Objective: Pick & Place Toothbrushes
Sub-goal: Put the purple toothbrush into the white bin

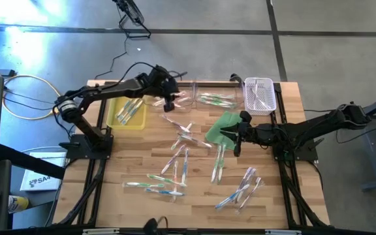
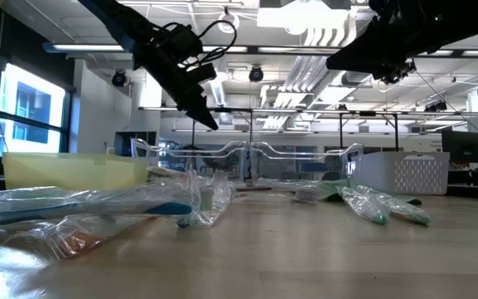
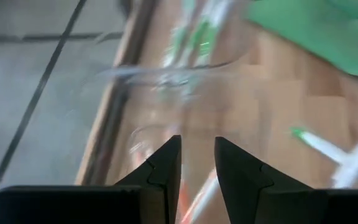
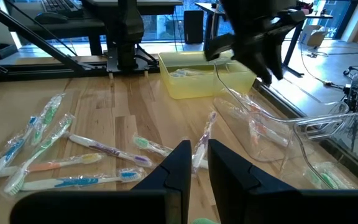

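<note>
Wrapped toothbrushes (image 2: 98,208) nearest, lying flat, long axes scattered.

Wood table (image 1: 129,156): toothbrushes (image 1: 178,160), bins, green cloth (image 1: 222,127).

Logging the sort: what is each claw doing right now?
Left claw: part open, empty, above the clear bin.
Right claw: nearly closed, empty, over the green cloth.

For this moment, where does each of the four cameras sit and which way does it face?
High: overhead, straight down on the table; both arms show.
Low: table height, level across the table into the room; both arms enter from above.
Left wrist: past the left gripper at the clear bin.
Right wrist: past the right gripper across scattered toothbrushes toward the yellow bin.
Shared: both wrist views show the clear bin.
</note>
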{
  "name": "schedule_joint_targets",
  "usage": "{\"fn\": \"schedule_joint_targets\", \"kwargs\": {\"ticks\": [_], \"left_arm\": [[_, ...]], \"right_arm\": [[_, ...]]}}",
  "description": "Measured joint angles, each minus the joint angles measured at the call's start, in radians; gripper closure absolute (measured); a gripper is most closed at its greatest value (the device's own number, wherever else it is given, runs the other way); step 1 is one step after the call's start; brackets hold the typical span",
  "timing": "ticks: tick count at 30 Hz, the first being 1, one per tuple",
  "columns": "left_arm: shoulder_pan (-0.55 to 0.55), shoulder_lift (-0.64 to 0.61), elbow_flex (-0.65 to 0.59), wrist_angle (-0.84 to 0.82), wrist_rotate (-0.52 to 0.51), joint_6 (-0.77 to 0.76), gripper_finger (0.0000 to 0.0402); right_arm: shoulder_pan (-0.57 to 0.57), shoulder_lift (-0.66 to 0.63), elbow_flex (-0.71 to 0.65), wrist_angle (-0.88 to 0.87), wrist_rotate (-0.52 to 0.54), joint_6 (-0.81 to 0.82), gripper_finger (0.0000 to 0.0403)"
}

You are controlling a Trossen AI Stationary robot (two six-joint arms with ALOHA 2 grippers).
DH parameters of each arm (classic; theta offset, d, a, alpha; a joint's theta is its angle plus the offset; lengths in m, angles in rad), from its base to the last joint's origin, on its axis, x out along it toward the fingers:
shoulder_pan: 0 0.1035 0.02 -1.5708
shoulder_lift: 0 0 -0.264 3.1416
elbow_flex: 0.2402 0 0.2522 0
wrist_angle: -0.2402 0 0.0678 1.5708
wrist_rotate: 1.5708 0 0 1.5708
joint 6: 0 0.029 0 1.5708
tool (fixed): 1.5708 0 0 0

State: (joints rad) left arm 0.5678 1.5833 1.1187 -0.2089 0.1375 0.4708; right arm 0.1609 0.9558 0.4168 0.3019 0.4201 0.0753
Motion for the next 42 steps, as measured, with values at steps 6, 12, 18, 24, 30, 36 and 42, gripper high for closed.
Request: {"fn": "schedule_joint_targets", "kwargs": {"ticks": [6, 12, 18, 24, 30, 36, 42], "left_arm": [[-0.128, -0.029, -0.043, 0.025, 0.011, 0.026, 0.0309], [-0.252, -0.206, -0.13, 0.178, 0.015, 0.073, 0.0309], [-0.3, -0.425, -0.277, 0.301, 0.008, 0.144, 0.0309], [-0.345, -0.544, -0.414, 0.378, 0.007, 0.189, 0.0309], [-0.408, -0.568, -0.461, 0.404, 0.01, 0.18, 0.0309], [-0.469, -0.568, -0.461, 0.389, 0.01, 0.183, 0.0309], [-0.546, -0.627, -0.46, 0.347, 0.056, 0.284, 0.0309]], "right_arm": [[0.0, 0.0, 0.0, 0.0, 0.0, 0.0, 0.0357], [0.0, 0.0, 0.0, 0.0, 0.0, 0.0, 0.0357], [0.0, 0.0, 0.0, 0.001, 0.0, 0.0, 0.0357], [0.0, 0.0, 0.0, 0.002, 0.0, 0.0, 0.0357], [0.0, 0.0, 0.0, 0.001, 0.0, 0.0, 0.0357], [0.0, 0.0, 0.0, 0.001, 0.0, 0.005, 0.0357], [0.0, 0.0, 0.0, 0.001, -0.003, 0.007, 0.0357]]}}
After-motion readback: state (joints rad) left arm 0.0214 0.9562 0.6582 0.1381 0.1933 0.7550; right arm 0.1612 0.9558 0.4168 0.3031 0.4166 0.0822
